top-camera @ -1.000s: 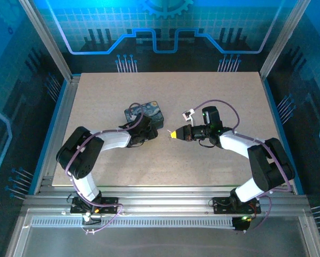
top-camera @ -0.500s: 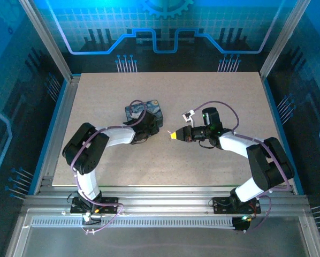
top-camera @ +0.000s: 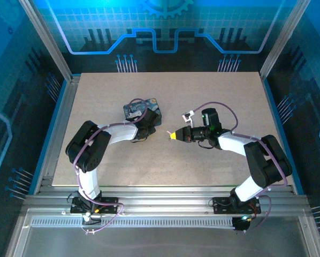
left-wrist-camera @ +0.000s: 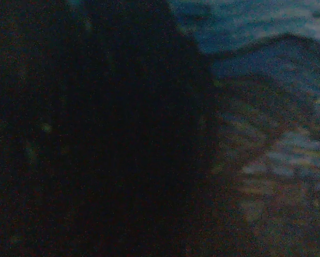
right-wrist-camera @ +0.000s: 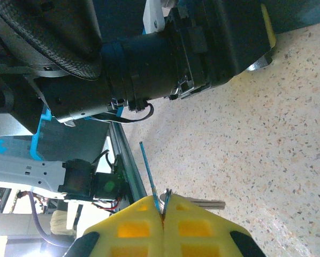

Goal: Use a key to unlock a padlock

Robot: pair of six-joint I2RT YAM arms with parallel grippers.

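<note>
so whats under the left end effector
The dark blue swirl-painted tin, its right part covered by the left end effector. Whatever sits between its jaws is hidden; the wrist view is too dark.

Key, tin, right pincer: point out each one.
key (right-wrist-camera: 200, 202), right wrist view, silvery blade past the yellow tips
tin (top-camera: 131, 111), top view, bare left part of lid
right pincer (top-camera: 172, 135), top view, between its yellow tips

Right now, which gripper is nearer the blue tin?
Left. The left gripper is at the tin's near edge; the right gripper is apart to its right, pinching the key.
</note>
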